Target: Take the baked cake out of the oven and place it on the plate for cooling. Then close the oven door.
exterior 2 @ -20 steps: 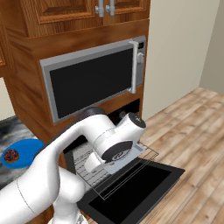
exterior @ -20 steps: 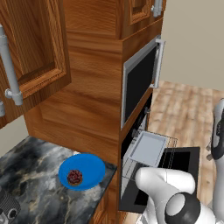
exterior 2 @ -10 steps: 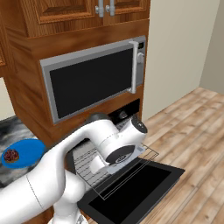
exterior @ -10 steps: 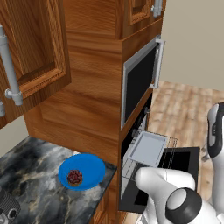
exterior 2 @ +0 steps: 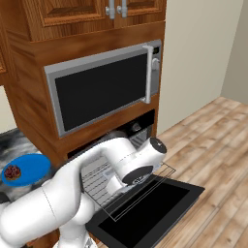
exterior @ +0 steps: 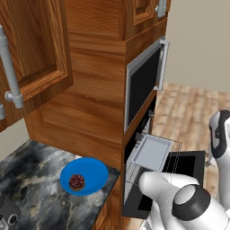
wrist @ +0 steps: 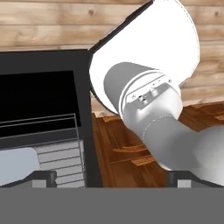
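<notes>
While the baked cake rests on the plate, well apart from the open, empty hand, the pulled-out rack could block the oven door being shut.

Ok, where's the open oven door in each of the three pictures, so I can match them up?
Left base view: the oven door lies flat and open at lower right, beyond the pulled-out grey tray.
Right base view: it is the black panel at bottom centre, under the wire rack.
Hand view: black panel at left.
Shared landmark: the wire rack.
</notes>
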